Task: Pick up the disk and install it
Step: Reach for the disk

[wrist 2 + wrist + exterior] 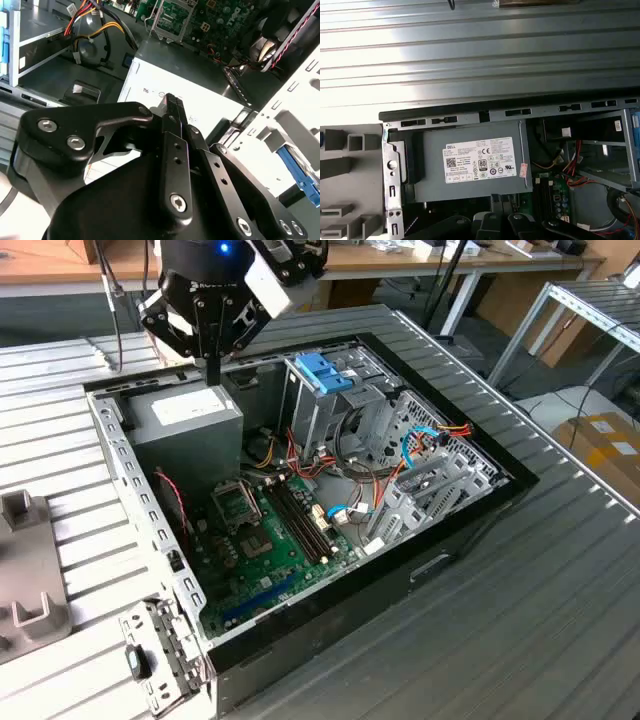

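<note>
Grey power supply beneath the jaws

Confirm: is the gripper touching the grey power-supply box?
Cannot tell. In the exterior view the gripper overlaps the power-supply box at its top edge; the second wrist view looks down along it. Neither shows gap or contact.

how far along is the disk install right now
Done: only that the black computer case lies open. In hand: nothing; the black pincer is shut and empty, poised over the grey metal power-supply box with a white label. Left: both picking up the disk and installing it.
</note>
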Available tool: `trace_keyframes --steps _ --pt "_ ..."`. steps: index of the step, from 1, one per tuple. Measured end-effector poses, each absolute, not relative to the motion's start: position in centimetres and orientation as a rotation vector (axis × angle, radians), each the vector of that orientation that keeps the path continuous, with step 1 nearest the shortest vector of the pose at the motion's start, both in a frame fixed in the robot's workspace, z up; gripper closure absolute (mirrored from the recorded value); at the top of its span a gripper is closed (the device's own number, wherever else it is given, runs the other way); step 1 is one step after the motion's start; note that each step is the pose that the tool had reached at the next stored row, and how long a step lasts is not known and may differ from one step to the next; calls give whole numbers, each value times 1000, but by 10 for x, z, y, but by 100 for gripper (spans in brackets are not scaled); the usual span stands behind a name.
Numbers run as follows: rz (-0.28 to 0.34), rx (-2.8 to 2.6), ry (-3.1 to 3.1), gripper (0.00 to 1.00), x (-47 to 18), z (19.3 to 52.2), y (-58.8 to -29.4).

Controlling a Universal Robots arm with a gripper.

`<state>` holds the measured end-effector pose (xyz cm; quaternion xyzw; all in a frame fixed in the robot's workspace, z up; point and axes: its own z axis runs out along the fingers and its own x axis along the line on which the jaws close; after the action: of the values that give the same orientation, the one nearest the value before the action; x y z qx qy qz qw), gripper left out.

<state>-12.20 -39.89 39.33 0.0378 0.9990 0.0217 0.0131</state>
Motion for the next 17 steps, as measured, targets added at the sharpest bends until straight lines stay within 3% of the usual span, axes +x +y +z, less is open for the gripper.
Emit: trace_keyframes --steps 17 --pt "68 118 3113 90 -127 393 -399"
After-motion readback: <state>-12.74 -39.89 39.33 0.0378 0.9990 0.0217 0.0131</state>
